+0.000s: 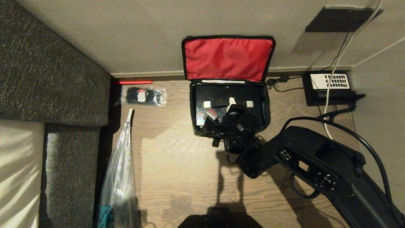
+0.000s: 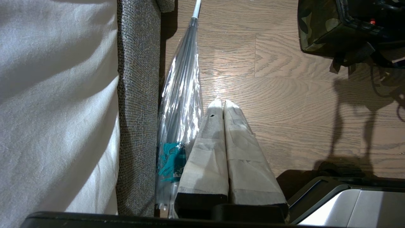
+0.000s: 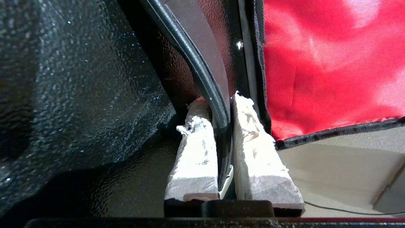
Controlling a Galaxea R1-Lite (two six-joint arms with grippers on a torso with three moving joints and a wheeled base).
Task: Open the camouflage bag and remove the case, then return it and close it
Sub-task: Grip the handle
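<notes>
The camouflage bag stands open on the wooden floor, its red-lined lid leaning back against the wall. Its camouflage side also shows in the left wrist view. The case, black with white strips on top, lies inside the bag. My right gripper reaches down into the bag over the case. In the right wrist view this right gripper is shut on a thin black curved handle of the case, beside the red lining. My left gripper hangs parked above the floor, shut and empty.
A clear packet of black items lies left of the bag. An umbrella in a clear sleeve lies along the grey sofa. A black telephone with cables sits at the right by the wall.
</notes>
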